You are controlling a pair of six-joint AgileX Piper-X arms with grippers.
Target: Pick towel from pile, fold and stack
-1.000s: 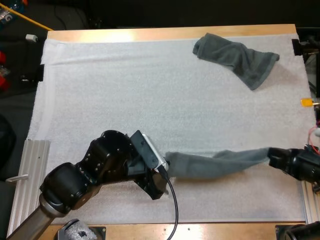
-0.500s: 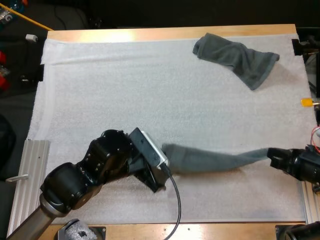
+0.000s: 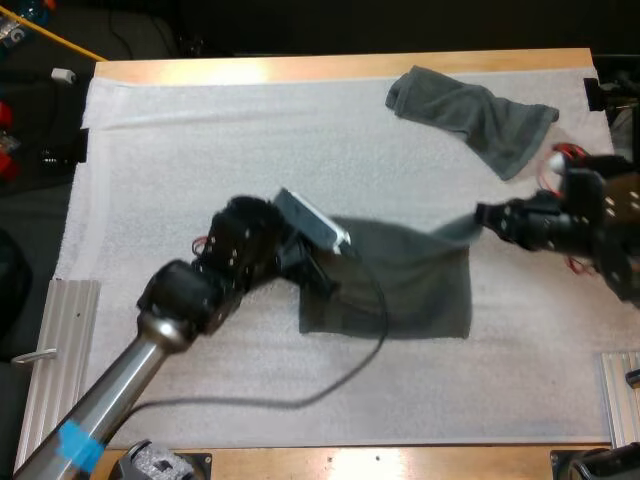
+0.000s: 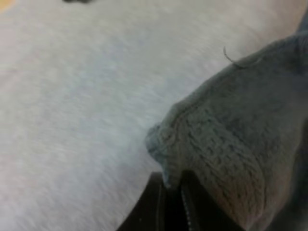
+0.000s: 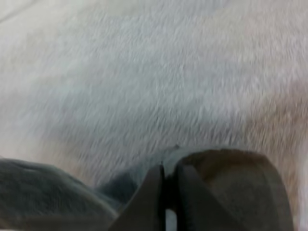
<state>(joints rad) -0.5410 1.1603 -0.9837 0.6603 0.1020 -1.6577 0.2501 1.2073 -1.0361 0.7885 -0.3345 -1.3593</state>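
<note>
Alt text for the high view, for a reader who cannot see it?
The left gripper and right gripper each pinch a far corner of a dark grey-green towel, spread between them over the white mat. A crumpled towel lies at the mat's far right.

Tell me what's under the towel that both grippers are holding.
The towel spreads over the white mat, pinched by the left gripper and the right gripper. Mat shows all around it; the patch beneath is covered, so anything there is hidden.
</note>
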